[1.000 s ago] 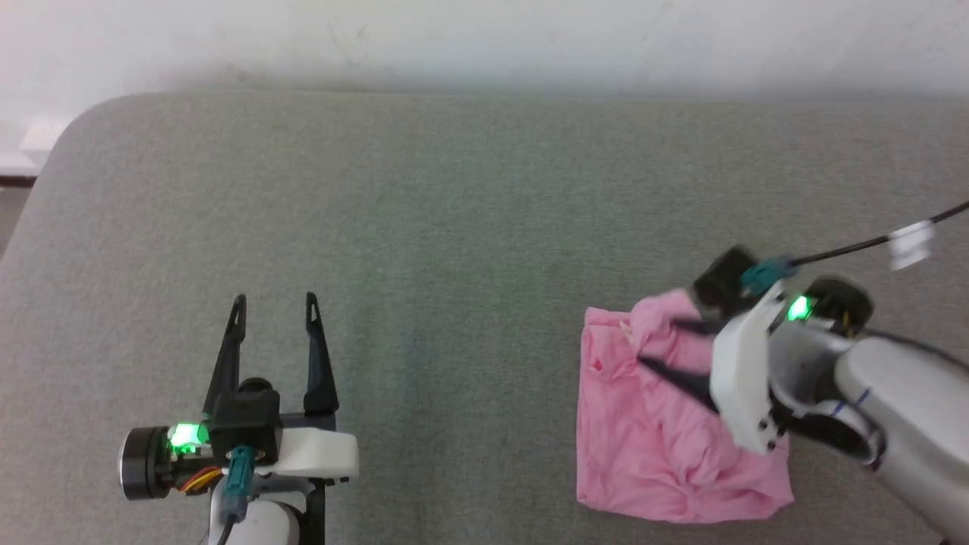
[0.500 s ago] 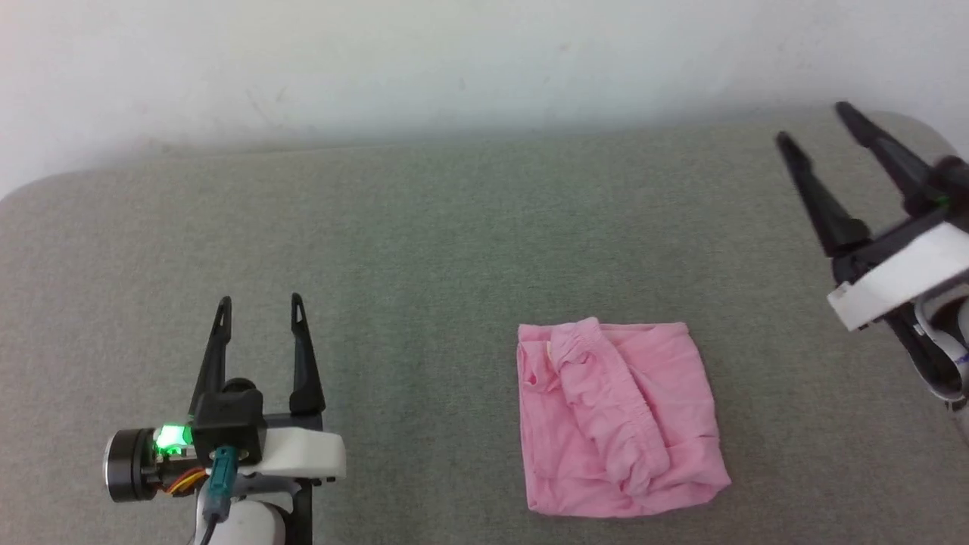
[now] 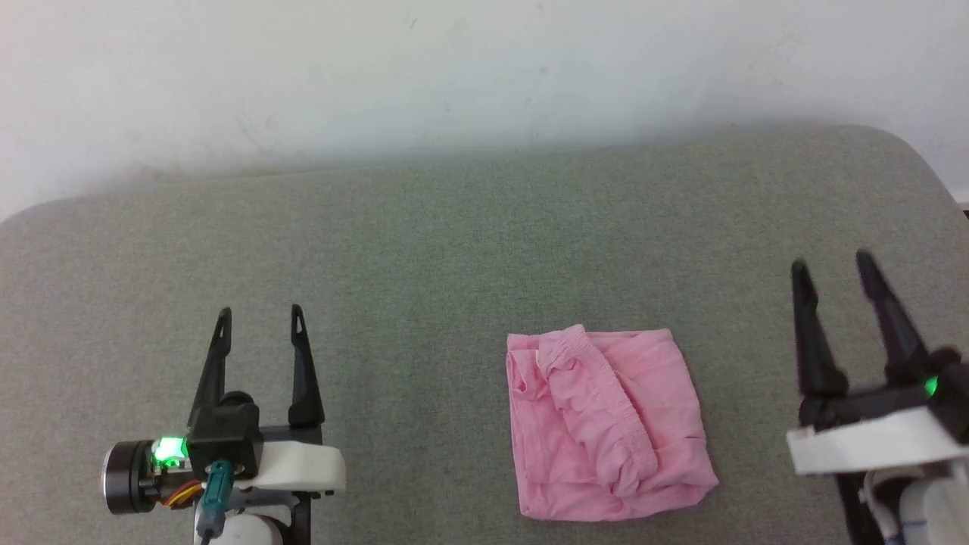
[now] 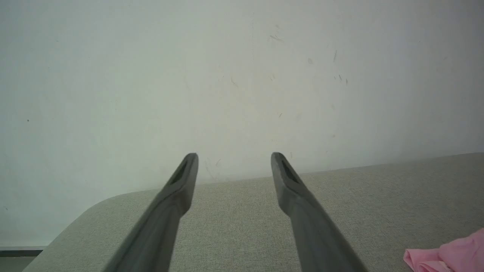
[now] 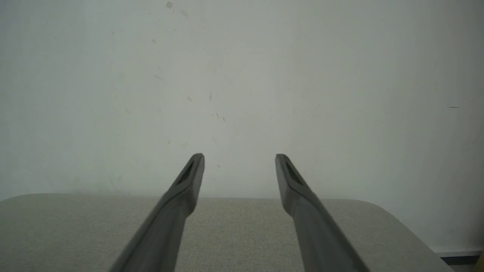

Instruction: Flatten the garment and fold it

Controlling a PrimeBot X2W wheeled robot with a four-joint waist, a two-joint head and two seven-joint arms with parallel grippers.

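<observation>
Toward the lower right of centre in the head view, the garment [image 3: 606, 424] lies on the grey padded surface [image 3: 424, 250] as a compact, roughly square pink bundle, folded over on itself. Its gathered waistband [image 3: 602, 412] runs as a ruffled ridge from the upper left of the bundle down toward its lower right. The cloth is creased and its bottom edge is uneven. Nothing touches it.

At the lower left of that frame, the left gripper [image 3: 260, 312] points up the picture. Its two dark fingers are spread, with bare grey fabric between them. It holds nothing and sits well apart from the garment. A green light [image 3: 168, 448] glows at its wrist.

At the lower right edge, the right gripper [image 3: 830, 261] also points up the frame, fingers parted and empty. It is off to the right of the garment, clear of the cloth.

Across the top of the head view runs a pale wall [image 3: 454, 68], meeting the far edge of the padded surface.

Seen from the left wrist, the left gripper's fingers rise apart from the bottom edge toward the wall. A pink corner of the garment shows at the bottom right of that frame, lying on the surface. From the right wrist, that gripper's fingers stand just as wide, with wall above and grey surface below.
</observation>
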